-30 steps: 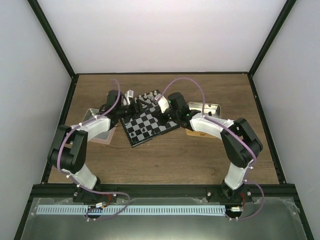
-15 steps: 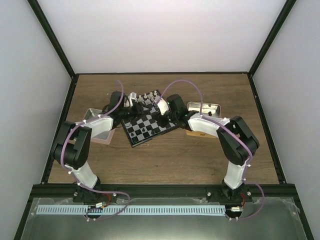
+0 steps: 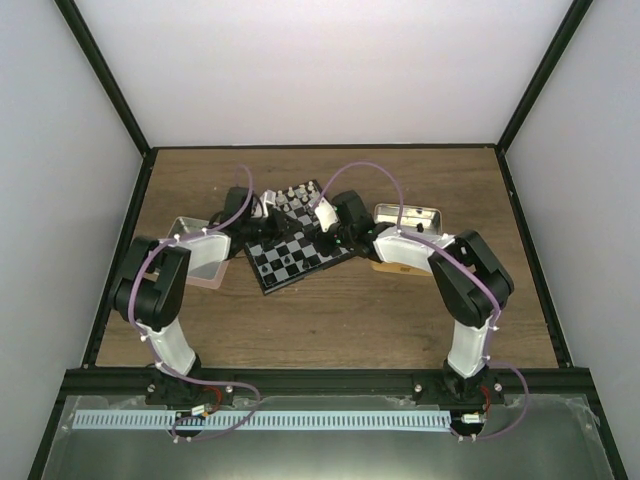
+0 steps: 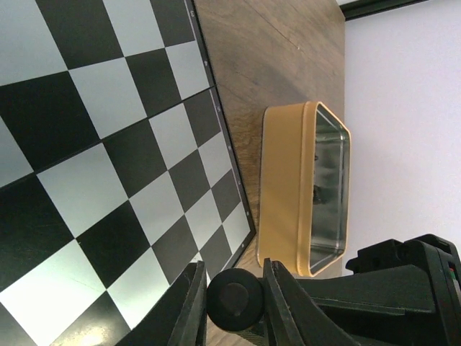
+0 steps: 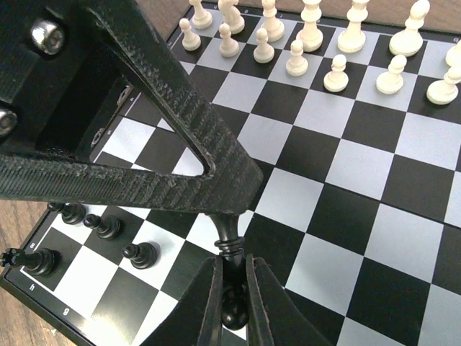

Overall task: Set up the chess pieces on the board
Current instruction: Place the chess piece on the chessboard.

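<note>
Both arms bend inward over the board [image 3: 300,255] at the middle of the worktop [image 3: 350,320]. The left fingers [image 4: 191,310] pinch a round-based black piece [image 4: 234,306] over the middle of the board. The right fingers [image 5: 263,313] clamp a slender black piece [image 5: 232,282] over the squares. White pieces [image 5: 310,43] line the far rows. A gold tin [image 4: 288,187] beside the board holds dim shapes that cannot be made out.
</note>
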{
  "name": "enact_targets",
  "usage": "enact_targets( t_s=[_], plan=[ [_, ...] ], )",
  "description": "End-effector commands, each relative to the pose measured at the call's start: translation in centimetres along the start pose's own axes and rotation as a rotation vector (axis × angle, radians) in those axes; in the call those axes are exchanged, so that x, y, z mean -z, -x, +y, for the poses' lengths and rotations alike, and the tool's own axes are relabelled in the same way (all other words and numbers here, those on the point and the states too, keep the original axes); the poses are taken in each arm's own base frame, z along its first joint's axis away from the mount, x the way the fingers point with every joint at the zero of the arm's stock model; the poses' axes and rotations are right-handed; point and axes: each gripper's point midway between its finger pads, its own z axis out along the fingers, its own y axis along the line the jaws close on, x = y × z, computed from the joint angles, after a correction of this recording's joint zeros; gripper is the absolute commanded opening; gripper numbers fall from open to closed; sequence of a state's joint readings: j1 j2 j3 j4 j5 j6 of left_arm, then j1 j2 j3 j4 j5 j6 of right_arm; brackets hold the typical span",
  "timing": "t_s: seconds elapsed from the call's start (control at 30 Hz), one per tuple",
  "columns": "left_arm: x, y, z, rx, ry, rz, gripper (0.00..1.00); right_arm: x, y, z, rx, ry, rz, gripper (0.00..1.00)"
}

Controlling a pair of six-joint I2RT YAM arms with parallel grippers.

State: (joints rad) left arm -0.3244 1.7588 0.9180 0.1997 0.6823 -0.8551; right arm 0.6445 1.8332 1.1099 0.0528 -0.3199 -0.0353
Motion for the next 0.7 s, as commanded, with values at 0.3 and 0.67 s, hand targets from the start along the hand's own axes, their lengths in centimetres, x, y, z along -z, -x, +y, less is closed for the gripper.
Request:
enact_targets(
  t_s=[0.3,0.67],
  plan=[
    [-1.2,-0.9,0.9,-0.025,0.009,0.042,0.17,-1.4,-0.2,-0.9,-0.013,-0.024,0.003,0.05],
    [-1.5,-0.5,2.9,-0.007,0.085,0.010,0.04,-1.8,-0.5,-1.4,-0.072,-0.041,0.033,0.38]
  ],
)
